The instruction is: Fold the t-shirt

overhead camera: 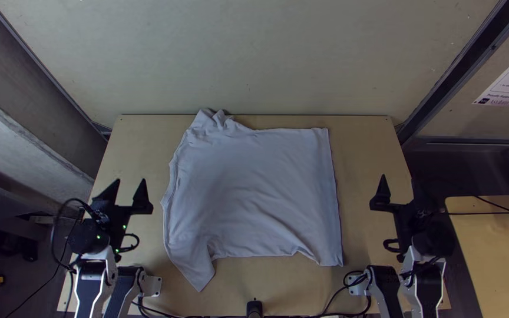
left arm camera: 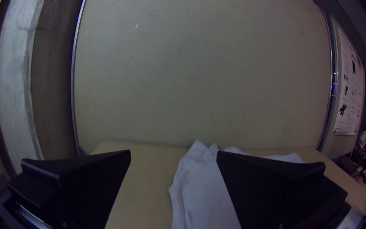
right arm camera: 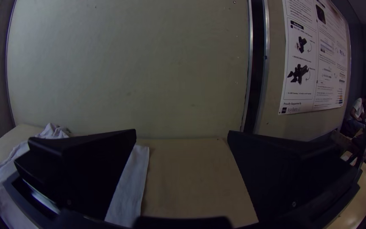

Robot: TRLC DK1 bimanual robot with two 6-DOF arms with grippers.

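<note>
- Pale wood forms the table we see from the top; the white t-shirt lies spread mid-table, bunched at its far-left corner, a flap jutting near-left. Left gripper and right gripper flank it, fingers wide apart.
- Left wrist view: we notice creases along the t-shirt.
- Right wrist view: we make out its straighter edge.

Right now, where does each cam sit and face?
Top: high over the table's near edge, looking steeply down at table, shirt, both arms.
Left wrist: on the left arm, facing the back wall; its open gripper shows.
Right wrist: on the right arm, same wall; its open gripper shows.
Both wrist views share the wall, poster and part of the shirt.
</note>
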